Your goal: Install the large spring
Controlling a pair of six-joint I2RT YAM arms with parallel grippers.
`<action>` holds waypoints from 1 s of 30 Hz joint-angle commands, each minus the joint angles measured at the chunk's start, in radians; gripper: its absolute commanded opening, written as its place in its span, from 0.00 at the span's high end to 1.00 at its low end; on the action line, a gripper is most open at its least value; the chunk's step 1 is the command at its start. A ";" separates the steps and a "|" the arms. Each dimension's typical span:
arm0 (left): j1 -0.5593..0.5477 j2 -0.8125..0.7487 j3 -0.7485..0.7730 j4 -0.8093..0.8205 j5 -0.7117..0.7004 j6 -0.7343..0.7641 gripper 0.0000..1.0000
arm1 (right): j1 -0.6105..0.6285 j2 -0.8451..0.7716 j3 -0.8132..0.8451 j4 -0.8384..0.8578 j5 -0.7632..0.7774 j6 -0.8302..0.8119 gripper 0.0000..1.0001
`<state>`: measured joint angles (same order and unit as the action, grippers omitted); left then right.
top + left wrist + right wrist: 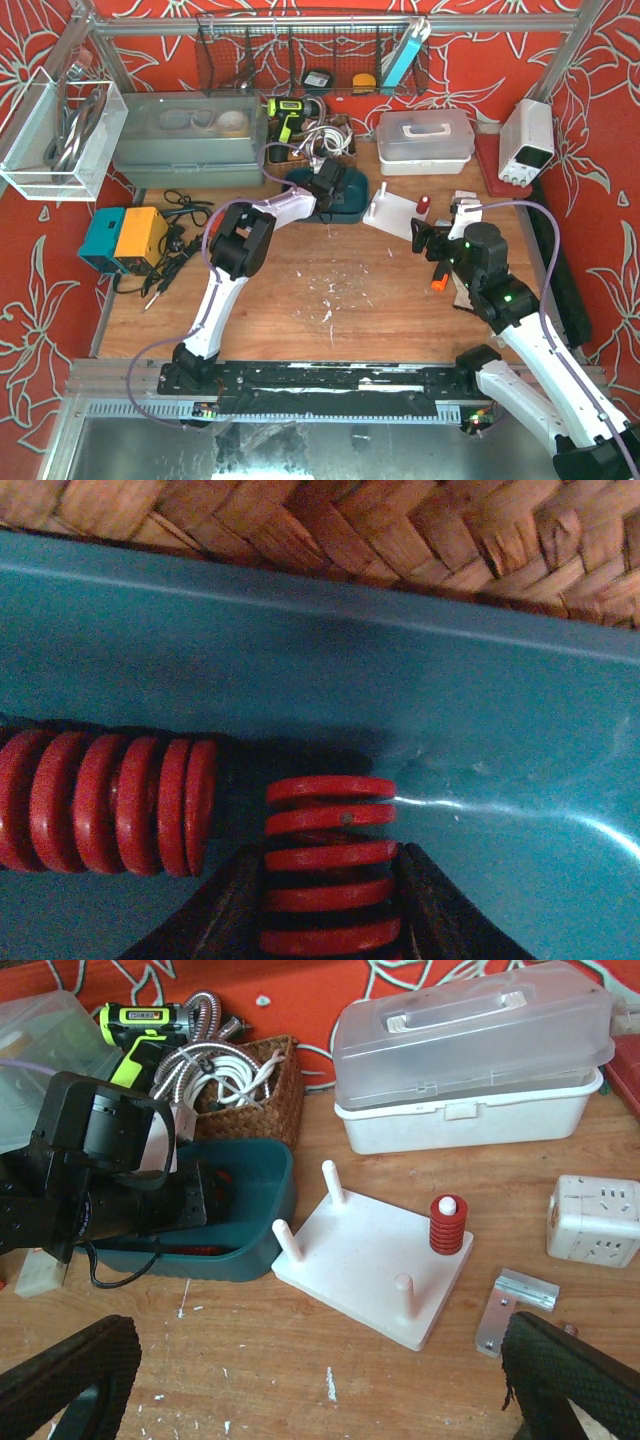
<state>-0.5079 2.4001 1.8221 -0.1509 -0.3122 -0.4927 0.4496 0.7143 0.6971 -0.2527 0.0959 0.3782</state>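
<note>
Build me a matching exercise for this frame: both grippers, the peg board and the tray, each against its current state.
Things:
A. left gripper
B. right gripper
C. white peg board
D. teal tray

States:
1. one small red spring seated on a peg
2. jaws wide apart, nothing between them
3. a loose red spring lying on its side inside
4. closed on both sides of a red spring

Pairs: A-4, B-2, C-1, D-3.
</note>
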 commanded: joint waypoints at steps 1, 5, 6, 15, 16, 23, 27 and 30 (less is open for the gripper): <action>0.014 0.009 -0.026 -0.041 0.013 0.037 0.67 | 0.006 -0.013 -0.013 0.019 0.024 -0.007 0.01; 0.014 -0.019 -0.043 -0.027 0.031 0.066 0.75 | 0.006 -0.009 -0.016 0.027 0.020 -0.006 0.01; 0.014 -0.035 -0.062 -0.009 0.039 0.075 0.76 | 0.006 -0.007 -0.017 0.029 0.018 -0.005 0.01; 0.012 -0.236 -0.251 0.138 0.071 0.168 0.90 | 0.006 0.010 -0.016 0.032 0.009 -0.007 0.01; 0.013 -0.255 -0.267 0.150 0.076 0.179 0.90 | 0.006 0.013 -0.017 0.034 0.007 -0.007 0.01; 0.004 -0.394 -0.405 0.287 0.087 0.260 0.92 | 0.006 0.035 -0.012 0.030 0.001 -0.010 0.01; -0.007 -0.478 -0.504 0.398 0.099 0.304 0.93 | 0.006 0.036 -0.010 0.024 0.016 -0.011 0.01; -0.029 -0.548 -0.590 0.502 0.125 0.347 0.94 | 0.005 0.047 0.006 0.004 0.026 -0.004 0.01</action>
<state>-0.5095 1.9408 1.3079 0.1715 -0.2169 -0.2226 0.4496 0.7532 0.6907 -0.2317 0.0971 0.3771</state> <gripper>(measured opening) 0.324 0.989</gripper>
